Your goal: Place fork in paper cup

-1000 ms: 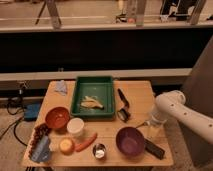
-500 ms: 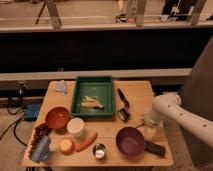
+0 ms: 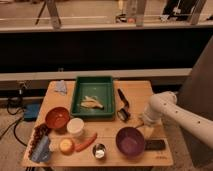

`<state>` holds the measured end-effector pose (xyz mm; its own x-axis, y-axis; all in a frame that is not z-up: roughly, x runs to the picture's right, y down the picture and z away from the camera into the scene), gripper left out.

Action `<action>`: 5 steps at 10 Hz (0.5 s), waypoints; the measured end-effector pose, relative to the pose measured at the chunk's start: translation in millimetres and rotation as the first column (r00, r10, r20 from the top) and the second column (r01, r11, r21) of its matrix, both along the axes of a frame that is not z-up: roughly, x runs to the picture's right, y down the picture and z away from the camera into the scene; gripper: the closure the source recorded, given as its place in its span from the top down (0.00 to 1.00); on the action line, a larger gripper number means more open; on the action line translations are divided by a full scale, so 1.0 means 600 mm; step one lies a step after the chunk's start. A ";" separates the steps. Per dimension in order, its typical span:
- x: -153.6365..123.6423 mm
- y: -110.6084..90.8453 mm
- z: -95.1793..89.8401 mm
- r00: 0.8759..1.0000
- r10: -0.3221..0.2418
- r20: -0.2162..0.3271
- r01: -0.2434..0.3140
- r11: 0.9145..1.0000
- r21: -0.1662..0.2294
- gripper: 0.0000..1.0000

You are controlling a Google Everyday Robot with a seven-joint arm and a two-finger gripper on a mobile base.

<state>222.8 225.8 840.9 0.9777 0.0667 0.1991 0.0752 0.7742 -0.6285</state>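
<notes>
A small pale banana (image 3: 92, 103) lies in the green tray (image 3: 80, 98) at the back middle of the table. The short white paper cup (image 3: 75, 127) stands upright in front of the tray, next to the red bowl (image 3: 57, 118). My gripper (image 3: 143, 123) hangs on the white arm (image 3: 167, 107) over the table's right side. It is just behind the purple bowl (image 3: 131, 140), right of the black-handled utensil (image 3: 122, 105), and well apart from the cup.
A small metal cup (image 3: 99, 150), an orange-red carrot-like piece (image 3: 86, 142), a yellow round item (image 3: 66, 146) and a blue bag (image 3: 42, 150) sit along the front. A black block (image 3: 155, 145) lies right of the purple bowl. A blue cloth (image 3: 60, 87) lies at back left.
The arm and gripper have drifted a little to the left over the table's right side. The black block has turned; the other objects on the table have not moved.
</notes>
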 end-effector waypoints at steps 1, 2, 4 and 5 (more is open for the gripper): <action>0.000 0.003 0.004 1.000 -0.001 -0.004 0.001 1.000 -0.008 0.78; -0.006 0.009 0.011 1.000 -0.004 -0.004 0.004 1.000 -0.018 0.69; -0.009 0.012 0.016 1.000 0.005 -0.006 -0.005 1.000 -0.028 0.50; -0.007 0.011 0.015 1.000 0.003 -0.008 -0.003 1.000 -0.026 0.39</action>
